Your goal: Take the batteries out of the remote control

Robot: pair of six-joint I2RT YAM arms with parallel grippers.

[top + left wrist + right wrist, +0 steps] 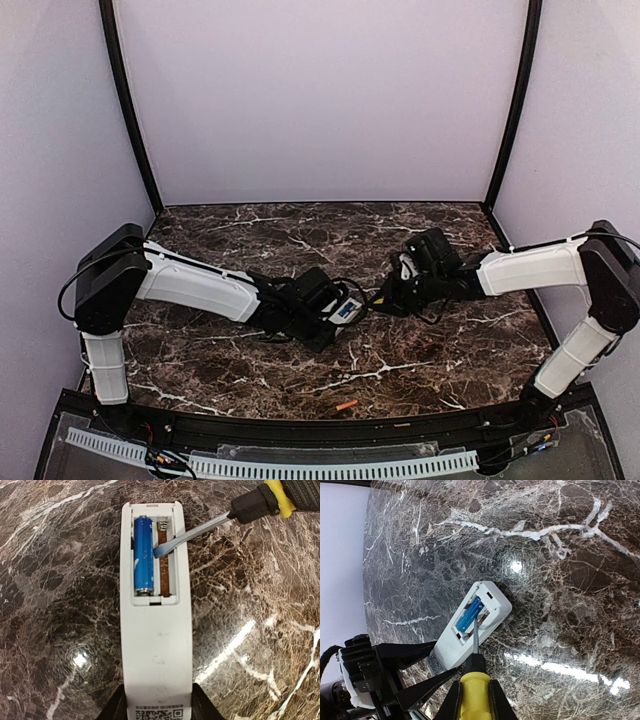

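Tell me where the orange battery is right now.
In the top view the orange battery lies loose on the marble table close to its near edge, about midway across, apart from the remote control.

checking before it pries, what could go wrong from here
The screwdriver has its tip in the empty slot beside the blue battery; it may slip and bend the spring contact. The left gripper holds the remote only at its end, so prying may twist it.
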